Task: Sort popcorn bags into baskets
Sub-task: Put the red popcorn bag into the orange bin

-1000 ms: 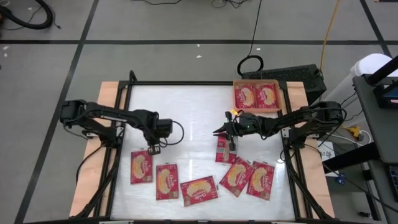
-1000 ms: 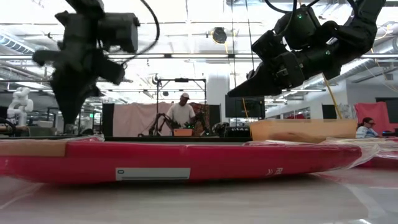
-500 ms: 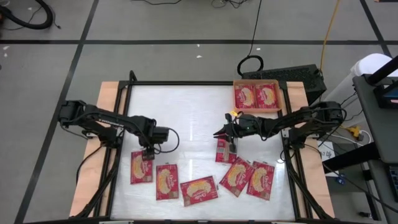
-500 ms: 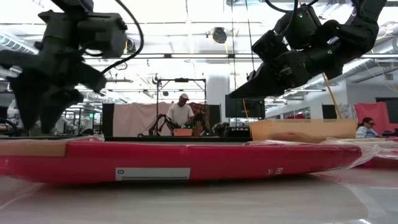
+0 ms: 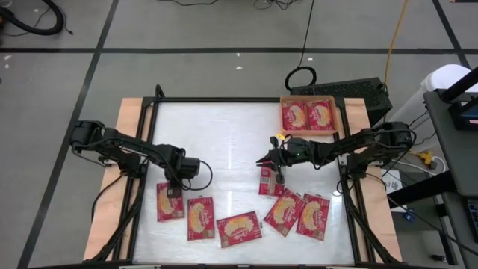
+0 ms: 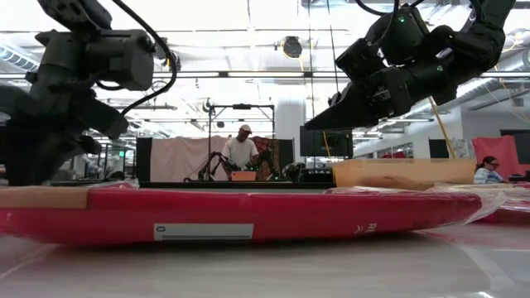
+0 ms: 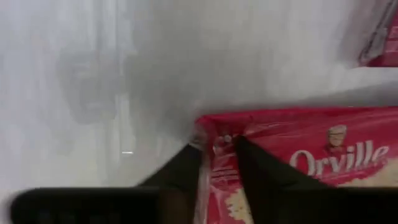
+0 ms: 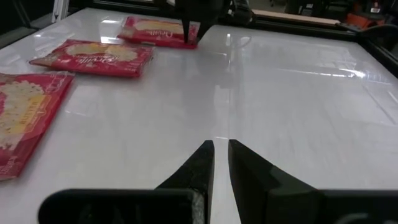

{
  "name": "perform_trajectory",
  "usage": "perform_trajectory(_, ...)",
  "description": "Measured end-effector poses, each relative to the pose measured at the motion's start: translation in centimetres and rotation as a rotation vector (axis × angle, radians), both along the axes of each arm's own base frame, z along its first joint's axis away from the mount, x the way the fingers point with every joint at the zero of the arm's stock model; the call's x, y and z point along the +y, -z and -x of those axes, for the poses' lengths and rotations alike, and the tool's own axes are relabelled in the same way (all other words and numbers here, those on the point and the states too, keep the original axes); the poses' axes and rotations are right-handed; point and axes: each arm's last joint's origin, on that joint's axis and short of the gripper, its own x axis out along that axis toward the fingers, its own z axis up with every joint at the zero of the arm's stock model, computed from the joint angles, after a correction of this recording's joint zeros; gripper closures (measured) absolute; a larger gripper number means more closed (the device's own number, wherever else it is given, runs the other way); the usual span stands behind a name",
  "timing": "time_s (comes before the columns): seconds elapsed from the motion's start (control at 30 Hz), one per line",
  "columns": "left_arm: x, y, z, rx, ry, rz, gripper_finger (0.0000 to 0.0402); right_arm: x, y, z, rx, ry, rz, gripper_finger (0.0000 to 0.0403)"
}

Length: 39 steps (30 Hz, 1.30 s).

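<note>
Several red popcorn bags lie flat along the table's near side: bags (image 5: 200,218), (image 5: 239,229), (image 5: 283,211), (image 5: 313,217) and one (image 5: 267,179) nearer the middle. My left gripper (image 5: 174,191) is down at the far edge of the leftmost bag (image 5: 169,205), closing on it. My right gripper (image 5: 263,160) hovers shut above the table beside the middle bag, touching nothing. The orange tray (image 5: 308,99) sits at the far right edge with two bags lying in it. My left gripper (image 7: 219,165) has the leftmost bag's edge strip (image 7: 217,146) near a far corner between its two fingers, one finger (image 7: 186,171) outside the edge and the other on the bag's face. The fingers come from above, pointing down. The bag lies flat on the table.
The white tabletop (image 5: 224,134) between the arms and the tray is bare. A dark frame rail (image 5: 224,99) runs round the table. The low view shows one bag (image 6: 248,213) close up across its width. People and equipment stand in the room beyond the table.
My left gripper has moved toward the table's near-left and come down onto the leftmost bag's far edge. No bag has moved.
</note>
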Motion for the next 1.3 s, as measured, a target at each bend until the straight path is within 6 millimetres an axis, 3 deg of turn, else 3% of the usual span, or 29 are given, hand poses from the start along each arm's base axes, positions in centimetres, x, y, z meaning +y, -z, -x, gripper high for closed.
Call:
perform_trajectory(0.07, 0.0, -0.2, -0.3, -0.012, -0.005, 0.001, 0.0372, 0.0, -0.1, 0.0, -0.007, 0.0, 0.001, 0.0362)
perform_trajectory(0.13, 0.1, -0.5, -0.7, -0.033, -0.023, -0.022, 0.0389, 0.0, -0.1, 0.0, -0.012, 0.001, 0.001, 0.0362)
perform_trajectory(0.57, 2.0, -6.9, -5.5, -0.314, -0.03, -0.402, 0.0398, 1.0, -1.3, -0.5, -0.135, 0.058, -0.034, 0.0362)
perform_trajectory(0.87, 4.9, -12.4, -8.6, -0.58, -0.24, -0.733, 0.0398, 1.4, -1.5, -0.5, -0.157, 0.13, -0.044, 0.0362)
perform_trajectory(1.07, 5.5, -13.6, -10.2, -0.791, -0.296, -0.748, 0.0398, 1.5, -0.7, -0.7, -0.135, 0.252, -0.054, 0.0335)
perform_trajectory(1.3, 5.5, -13.5, -10.8, -0.866, -0.317, -0.736, 0.0398, 0.8, 0.5, -1.0, -0.118, 0.423, 0.035, 0.0264)
